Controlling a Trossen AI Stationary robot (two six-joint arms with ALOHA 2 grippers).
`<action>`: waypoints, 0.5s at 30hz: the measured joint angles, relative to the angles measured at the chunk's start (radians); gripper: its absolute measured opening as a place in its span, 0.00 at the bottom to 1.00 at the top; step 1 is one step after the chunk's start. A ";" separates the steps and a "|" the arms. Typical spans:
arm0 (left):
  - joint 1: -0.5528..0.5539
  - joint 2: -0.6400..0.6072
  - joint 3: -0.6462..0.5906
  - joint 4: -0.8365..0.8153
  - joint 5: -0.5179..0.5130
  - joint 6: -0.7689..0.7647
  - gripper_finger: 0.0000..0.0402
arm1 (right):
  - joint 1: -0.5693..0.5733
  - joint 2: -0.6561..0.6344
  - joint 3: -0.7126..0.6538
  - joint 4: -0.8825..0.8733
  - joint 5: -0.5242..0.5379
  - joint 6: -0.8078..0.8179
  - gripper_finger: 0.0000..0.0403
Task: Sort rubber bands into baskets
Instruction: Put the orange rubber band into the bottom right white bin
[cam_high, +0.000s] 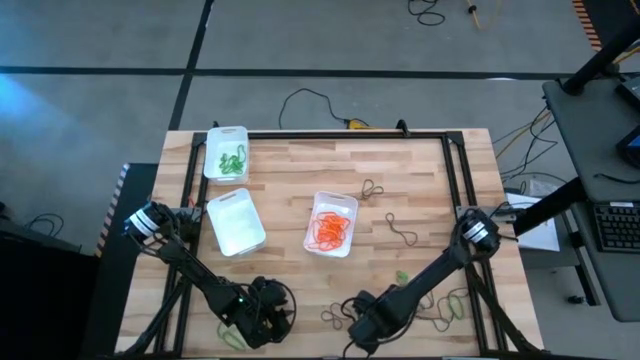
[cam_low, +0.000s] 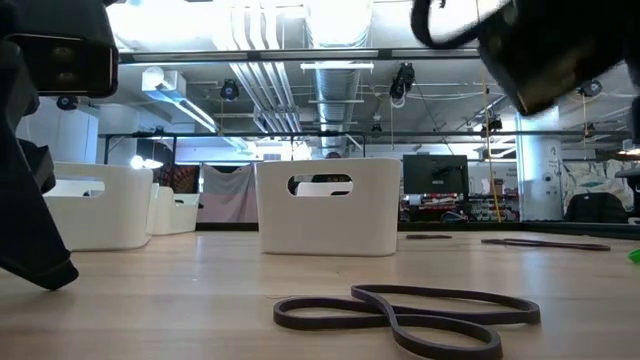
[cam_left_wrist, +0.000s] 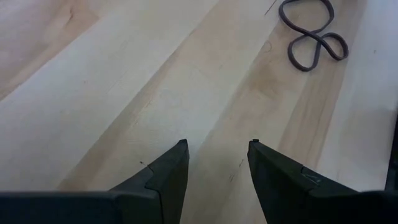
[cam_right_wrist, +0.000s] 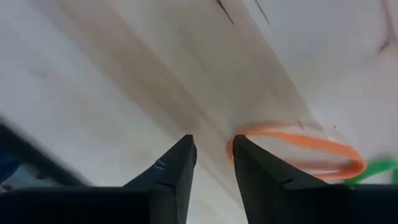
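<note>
My right gripper (cam_right_wrist: 211, 148) hangs low over the surface's near edge, fingers slightly apart and empty, the orange rubber band (cam_right_wrist: 305, 149) lying just beside one fingertip. If I close now, I judge I'd pinch only air or flick the band away.

In the high view both grippers sit at the near edge of the table (cam_high: 400, 160); their fingers cannot be made out there. The dark bands (cam_high: 402, 232) on the wood are too small to count surely. In the right wrist view the orange band (cam_right_wrist: 311, 146) is blurred, and a green band (cam_right_wrist: 379, 169) is cut by the edge. In the low view both arms are cut off at the top.
</note>
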 joint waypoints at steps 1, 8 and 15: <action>0.000 0.000 0.000 0.001 0.000 0.001 0.38 | -0.001 0.011 0.000 -0.005 -0.001 0.006 0.27; 0.000 0.000 0.000 0.006 0.005 0.001 0.38 | -0.008 0.043 0.004 -0.015 -0.051 0.003 0.24; 0.000 0.000 0.000 0.008 0.006 0.001 0.38 | -0.008 0.045 0.003 -0.073 -0.050 -0.060 0.09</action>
